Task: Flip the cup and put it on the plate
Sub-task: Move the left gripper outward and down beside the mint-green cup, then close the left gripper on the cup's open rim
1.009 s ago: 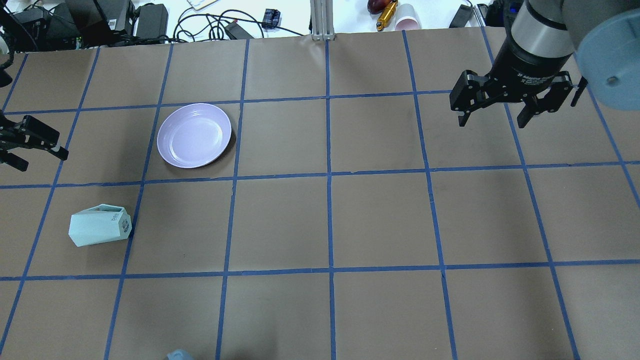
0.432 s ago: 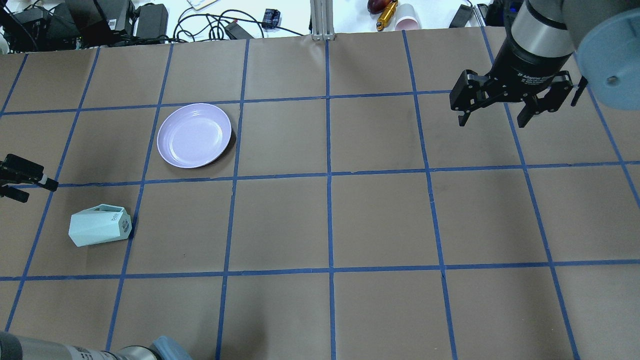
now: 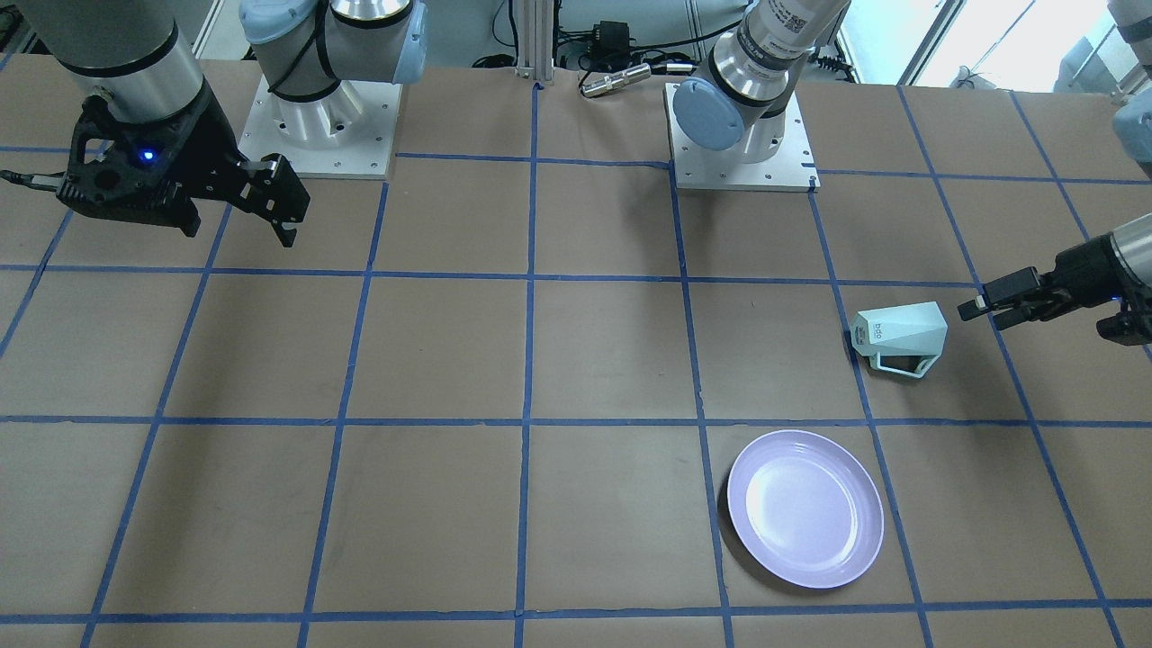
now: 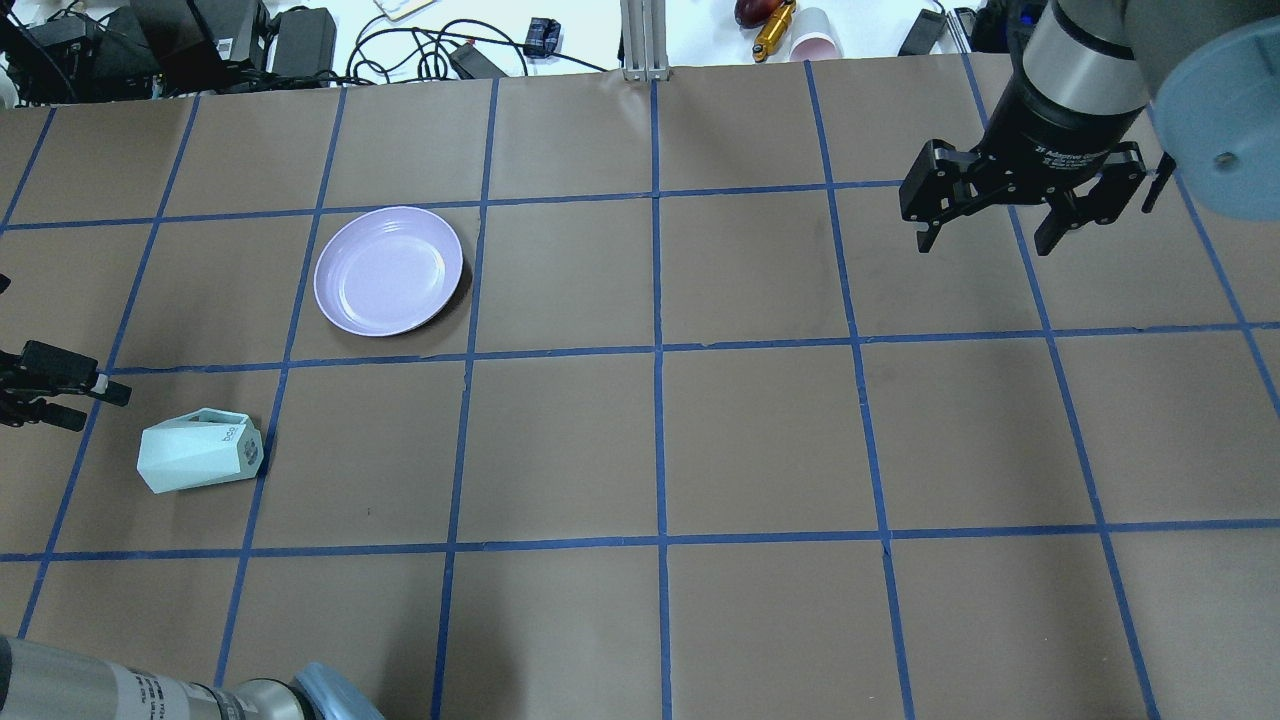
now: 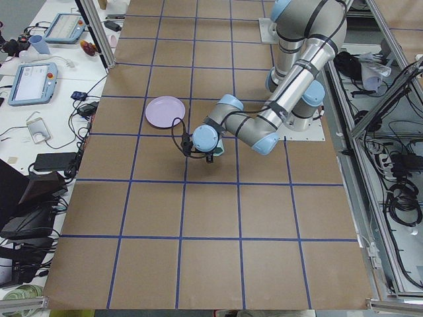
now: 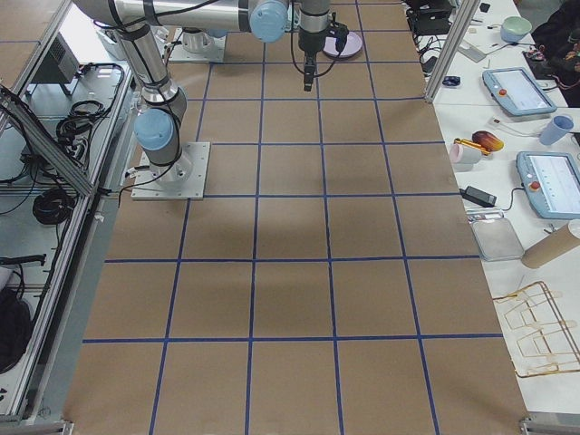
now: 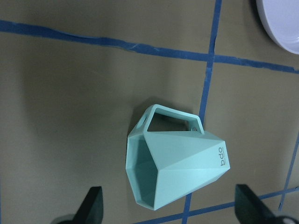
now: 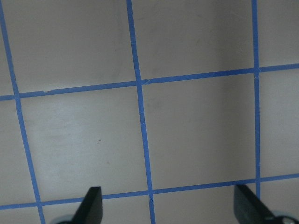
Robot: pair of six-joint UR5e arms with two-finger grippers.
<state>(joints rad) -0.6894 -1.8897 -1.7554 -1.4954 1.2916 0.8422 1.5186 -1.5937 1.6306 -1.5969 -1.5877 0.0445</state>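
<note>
The mint-green faceted cup [image 4: 200, 452] lies on its side at the table's left. Its mouth points at my left gripper and its labelled base points away. It also shows in the front view [image 3: 900, 333] and the left wrist view [image 7: 180, 172], handle toward the plate. The lavender plate [image 4: 388, 270] sits empty one square beyond it, also in the front view [image 3: 804, 507]. My left gripper [image 4: 92, 405] is open and empty, a short way from the cup's mouth. My right gripper [image 4: 985, 242] is open and empty, hovering at the far right.
Cables, power bricks and a pink paper cup [image 4: 815, 45] lie beyond the table's far edge. An aluminium post [image 4: 645, 40] stands at the back middle. The two arm bases [image 3: 319, 126] are bolted at the robot's side. My left forearm [image 4: 120, 690] crosses the near left corner.
My left gripper has moved from beside the plate's row toward the near side, level with the cup's mouth. Its forearm has come into view at the near left. The right arm is still.
</note>
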